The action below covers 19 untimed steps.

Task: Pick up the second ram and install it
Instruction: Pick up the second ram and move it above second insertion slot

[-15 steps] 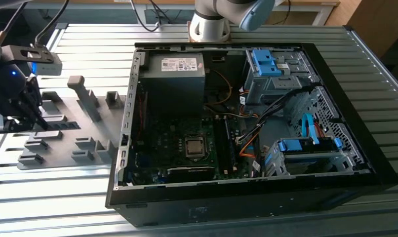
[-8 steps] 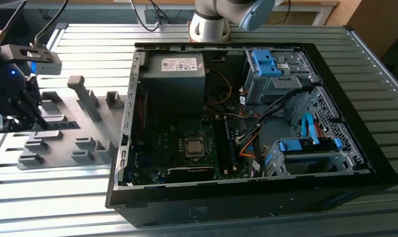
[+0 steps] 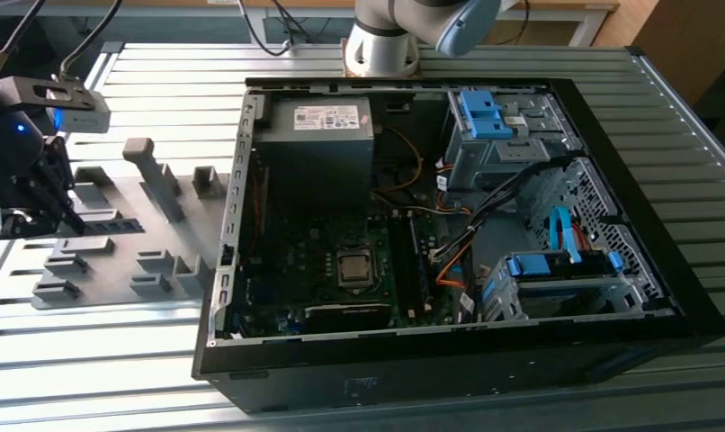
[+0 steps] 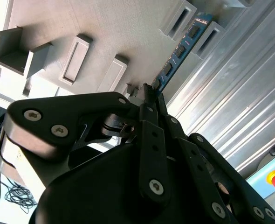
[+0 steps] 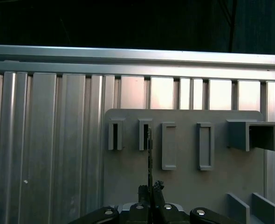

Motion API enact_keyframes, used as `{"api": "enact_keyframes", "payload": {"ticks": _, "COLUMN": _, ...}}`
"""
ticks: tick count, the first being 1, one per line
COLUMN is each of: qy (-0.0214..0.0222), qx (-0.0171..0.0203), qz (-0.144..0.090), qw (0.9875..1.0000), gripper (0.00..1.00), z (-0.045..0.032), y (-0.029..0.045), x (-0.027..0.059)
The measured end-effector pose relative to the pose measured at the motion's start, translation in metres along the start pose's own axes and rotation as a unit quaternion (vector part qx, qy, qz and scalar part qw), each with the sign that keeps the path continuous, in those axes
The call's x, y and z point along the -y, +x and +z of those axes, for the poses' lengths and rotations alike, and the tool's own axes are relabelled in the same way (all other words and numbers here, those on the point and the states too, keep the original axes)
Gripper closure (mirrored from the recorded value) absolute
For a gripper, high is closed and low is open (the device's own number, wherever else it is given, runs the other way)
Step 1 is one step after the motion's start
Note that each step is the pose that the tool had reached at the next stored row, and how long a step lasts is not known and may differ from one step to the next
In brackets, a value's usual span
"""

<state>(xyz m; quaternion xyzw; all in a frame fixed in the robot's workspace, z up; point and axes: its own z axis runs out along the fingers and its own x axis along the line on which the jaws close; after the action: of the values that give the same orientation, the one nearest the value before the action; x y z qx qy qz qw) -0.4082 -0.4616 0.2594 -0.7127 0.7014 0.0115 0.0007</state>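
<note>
Second wrist view: gripper (image 4: 148, 92) tight around second ram (image 4: 179, 51), thin blue stick with black chips.

Matt plastic, ribbed metal, glossy board
In the exterior view the ribbed table (image 3: 99, 360) is bare, faintly shiny metal; at nine o'clock of the matt black sheet-metal computer case (image 3: 459, 378) lies a dull grey plastic holder tray (image 3: 176, 238). The gripper (image 4: 147, 93) is smooth satin black with bright screw heads; the second ram (image 4: 182, 46) is glossy circuit board, its chips matt black.

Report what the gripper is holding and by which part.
The gripper pinches the second ram by one end; the other end lies among the blocks of the grey holder.
</note>
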Motion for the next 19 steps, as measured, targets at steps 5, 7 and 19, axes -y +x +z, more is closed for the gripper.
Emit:
{"api": "enact_keyframes", "payload": {"ticks": 5, "qy": 0.0000, "qx": 0.0000, "qz": 0.000, "qw": 1.0000, "gripper": 0.86, "z": -0.0010, "y": 0.0000, "x": 0.0000}}
{"api": "enact_keyframes", "payload": {"ticks": 7, "qy": 0.0000, "qx": 0.0000, "qz": 0.000, "qw": 1.0000, "gripper": 0.86, "z": -0.0016, "y": 0.0000, "x": 0.0000}}
{"api": "enact_keyframes", "payload": {"ticks": 19, "qy": 0.0000, "qx": 0.0000, "qz": 0.000, "qw": 1.0000, "gripper": 0.86, "z": -0.0054, "y": -0.0001, "x": -0.0001}}
